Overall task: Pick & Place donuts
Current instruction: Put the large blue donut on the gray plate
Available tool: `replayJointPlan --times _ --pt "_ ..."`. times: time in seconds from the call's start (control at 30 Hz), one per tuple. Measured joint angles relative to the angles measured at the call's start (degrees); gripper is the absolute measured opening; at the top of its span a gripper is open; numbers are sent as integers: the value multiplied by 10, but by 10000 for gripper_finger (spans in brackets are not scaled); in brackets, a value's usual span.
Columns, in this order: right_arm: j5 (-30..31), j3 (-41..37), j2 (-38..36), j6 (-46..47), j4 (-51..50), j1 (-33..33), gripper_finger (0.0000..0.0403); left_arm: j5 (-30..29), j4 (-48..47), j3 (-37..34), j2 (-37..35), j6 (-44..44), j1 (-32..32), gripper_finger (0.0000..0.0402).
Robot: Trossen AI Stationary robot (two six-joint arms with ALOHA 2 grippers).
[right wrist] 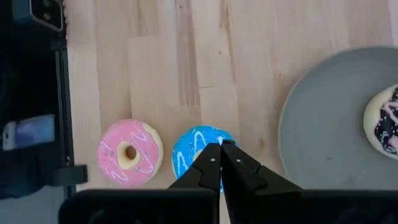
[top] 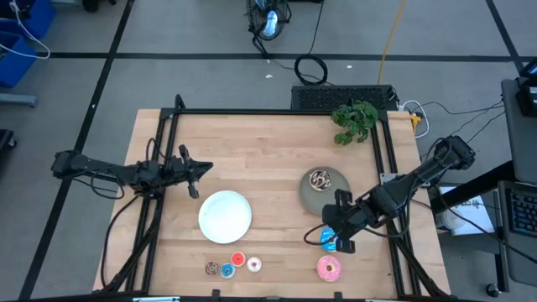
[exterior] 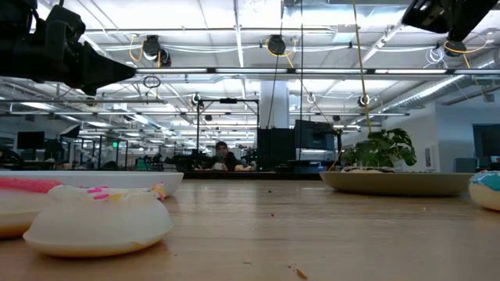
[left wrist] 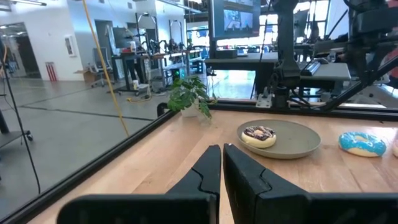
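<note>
Right tool (right wrist: 219, 145) pinched closed, hovering over blue donut (right wrist: 198, 149) beside grey plate (right wrist: 323, 118) rim; left tool (top: 195, 174) closed, idling over bare table (top: 252, 151).

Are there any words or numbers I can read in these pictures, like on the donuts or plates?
None can be read.
The round grey plate, round white plate, blue frosted donut and pink frosted donut: no writing on them.
The bright monitor screen in the room behind: too blurred to read.
</note>
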Motion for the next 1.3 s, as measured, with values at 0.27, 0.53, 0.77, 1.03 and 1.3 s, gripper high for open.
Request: replayJointPlan --times 0.27,0.53,0.77,1.03,1.3 --pt "47 -1 4 35 53 33 0 0 0 0 0 -1 0 26" --pt "40 -1 5 129 -38 60 0 0 0 0 0 -11 0 26" --pt "58 -1 21 135 -40 60 4 0 0 0 0 -13 0 26" --pt "64 -1 35 120 -28 55 88 0 -2 0 0 -11 0 26" --pt "48 -5 41 101 3 56 197 0 -3 0 0 -11 0 26"
